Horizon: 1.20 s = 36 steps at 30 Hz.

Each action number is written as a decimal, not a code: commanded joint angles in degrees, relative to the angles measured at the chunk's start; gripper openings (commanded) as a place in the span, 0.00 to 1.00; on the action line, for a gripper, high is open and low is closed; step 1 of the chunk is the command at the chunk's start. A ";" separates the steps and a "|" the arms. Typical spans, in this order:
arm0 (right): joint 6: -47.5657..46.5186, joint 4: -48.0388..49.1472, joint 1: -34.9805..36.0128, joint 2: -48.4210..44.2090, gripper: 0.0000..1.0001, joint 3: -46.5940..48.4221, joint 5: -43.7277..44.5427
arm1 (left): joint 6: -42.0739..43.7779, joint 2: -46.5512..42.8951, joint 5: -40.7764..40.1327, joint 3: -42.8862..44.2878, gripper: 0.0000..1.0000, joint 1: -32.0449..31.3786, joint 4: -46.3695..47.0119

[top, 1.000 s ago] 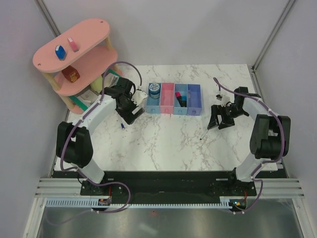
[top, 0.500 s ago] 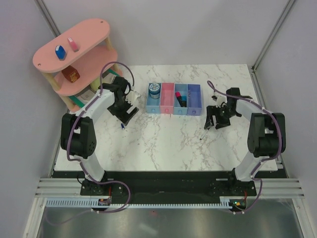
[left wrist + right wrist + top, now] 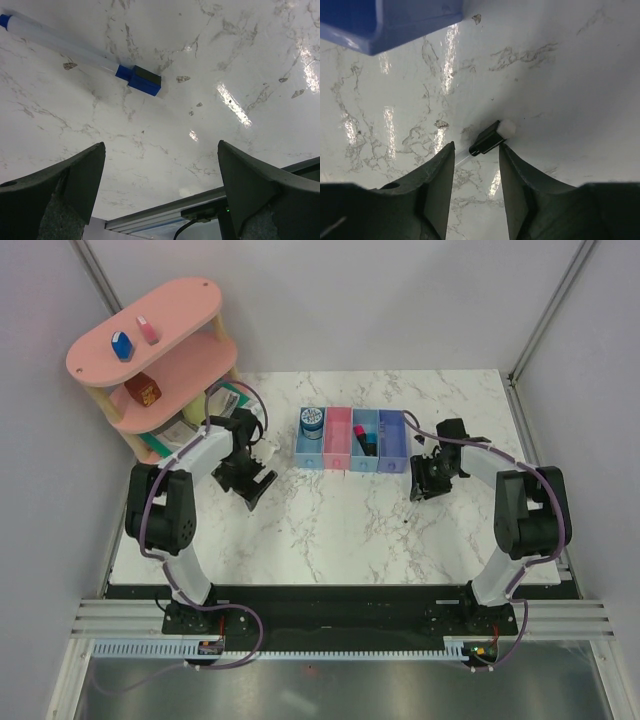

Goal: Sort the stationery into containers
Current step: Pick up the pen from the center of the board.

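No text, label, brand, number or sign can be read in any of the views. The small orange object (image 3: 145,392) on the middle level of the pink shelf (image 3: 185,302) shows dark patterning on its face, and the lid of the round teal-blue pot (image 3: 312,420) shows light and dark patches. Both are too small and blurred to tell whether they are writing
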 commanded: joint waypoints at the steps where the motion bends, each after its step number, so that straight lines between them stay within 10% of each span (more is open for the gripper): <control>1: 0.64 2.14 1.68 1.09 0.43 -0.63 2.91 | -3.01 2.90 1.44 0.30 1.00 0.47 0.49; 29: 0.46 2.76 1.78 -0.84 0.18 -1.34 0.97 | -8.64 15.12 -1.19 6.89 1.00 0.64 4.09; 36: 0.29 2.84 1.86 -0.58 0.16 -1.25 0.97 | -8.21 16.27 -3.57 6.46 0.58 0.64 4.88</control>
